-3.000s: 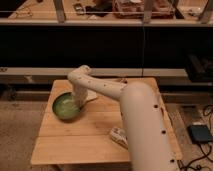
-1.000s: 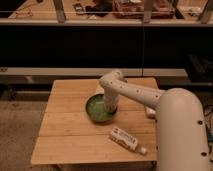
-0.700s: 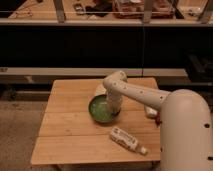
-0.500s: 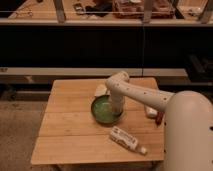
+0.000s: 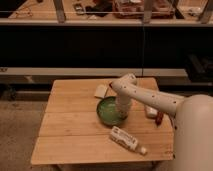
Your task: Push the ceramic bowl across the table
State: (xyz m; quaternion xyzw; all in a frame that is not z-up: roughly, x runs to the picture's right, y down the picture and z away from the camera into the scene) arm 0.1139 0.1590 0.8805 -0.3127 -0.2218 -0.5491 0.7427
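Place: a lab or office test area.
Evidence: dark shelving (image 5: 100, 45) along the back, cluttered counter (image 5: 125, 10) above it, speckled carpet (image 5: 20, 130).
Surface: lone wooden surface (image 5: 70, 135) carrying a few props.
End effector: the end effector (image 5: 121, 114) sits at the green bowl (image 5: 107, 110).

The gripper (image 5: 122, 113) reaches down at the right edge of the ceramic bowl (image 5: 110, 110) near the middle of the bench (image 5: 65, 125). A white bottle (image 5: 126, 139) lies just in front of the bowl.
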